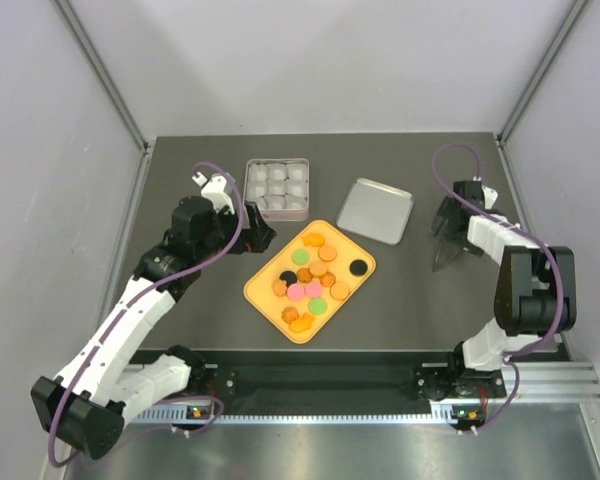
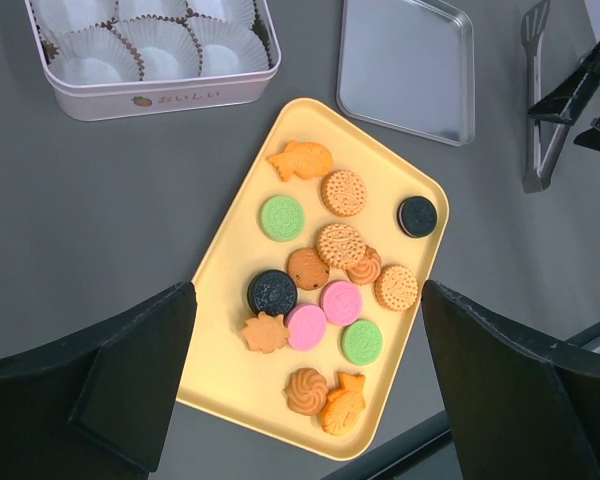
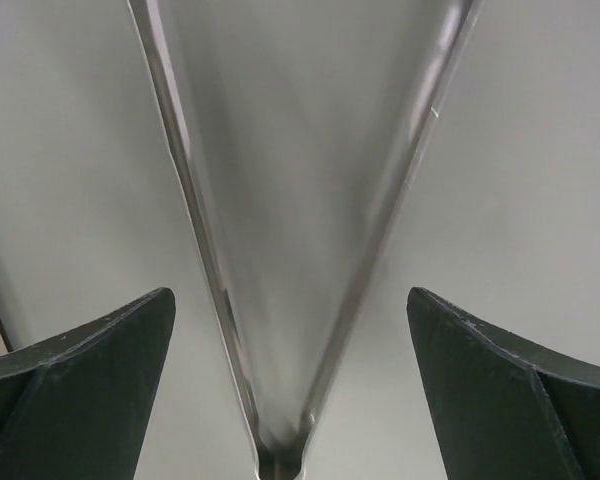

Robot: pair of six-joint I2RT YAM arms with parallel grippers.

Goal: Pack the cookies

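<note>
Cookies (image 2: 341, 245) are lying loose on a yellow tray (image 2: 385, 160), which is sitting askew on the dark table (image 1: 410, 300), nearest the arm bases and roughly midway between them. I am counting mostly orange-brown pieces, with two pink, two green and two black among them. One black piece is lying apart from the cluster, toward the tray's right edge.

Beyond the tray's left side, the left gripper (image 2: 308, 288) is hanging above the table, close to the near corner of the tin (image 2: 160, 98). I am reading its fingers as spread wide, with the tray showing in the gap between them in the wrist view.

On the right side of the table, the right gripper (image 3: 290, 293) is hovering over metal tongs (image 2: 533, 150) that are lying on the surface. Its fingers are standing wide, one on each side of the tongs' two arms, which are spreading in a V. I am seeing a gap between each finger and the metal.

Farther back, a silver lid (image 1: 375, 210) is lying flat between tongs and tin, just past the tray's far corner. Farthest of all, the tin is sitting open, with white paper cups (image 2: 160, 50) lining it in rows.
</note>
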